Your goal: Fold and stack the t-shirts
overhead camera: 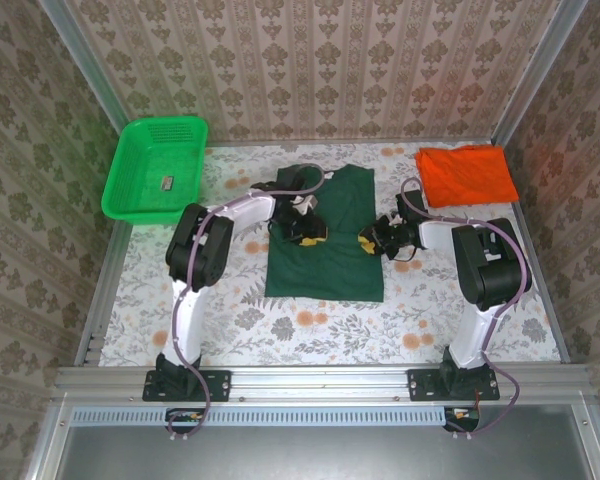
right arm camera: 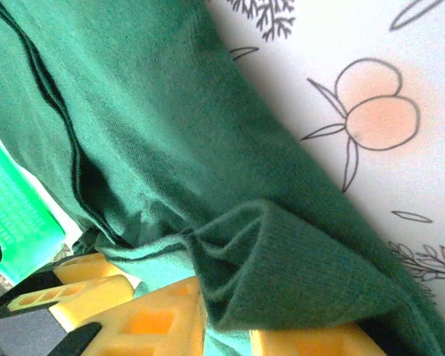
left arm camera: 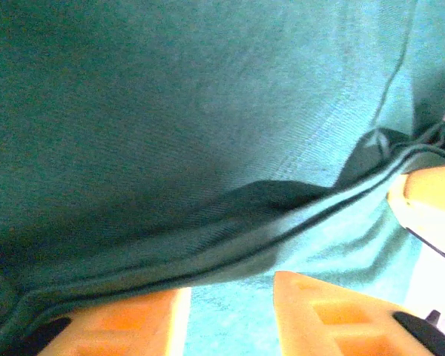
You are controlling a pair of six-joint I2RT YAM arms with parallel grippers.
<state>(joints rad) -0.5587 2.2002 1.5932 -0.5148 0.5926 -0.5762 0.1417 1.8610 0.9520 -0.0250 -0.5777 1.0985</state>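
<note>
Now right end effector (overhead camera: 367, 240) at green t-shirt (overhead camera: 332, 268) edge; left end effector (overhead camera: 309, 236) parted.

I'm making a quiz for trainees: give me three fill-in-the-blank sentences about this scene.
The green basket sits in the far ___ corner.
The orange t-shirt lies folded in the far ___ corner.
The right gripper is at the dark green t-shirt's ___ edge.
Missing: left; right; right.
</note>
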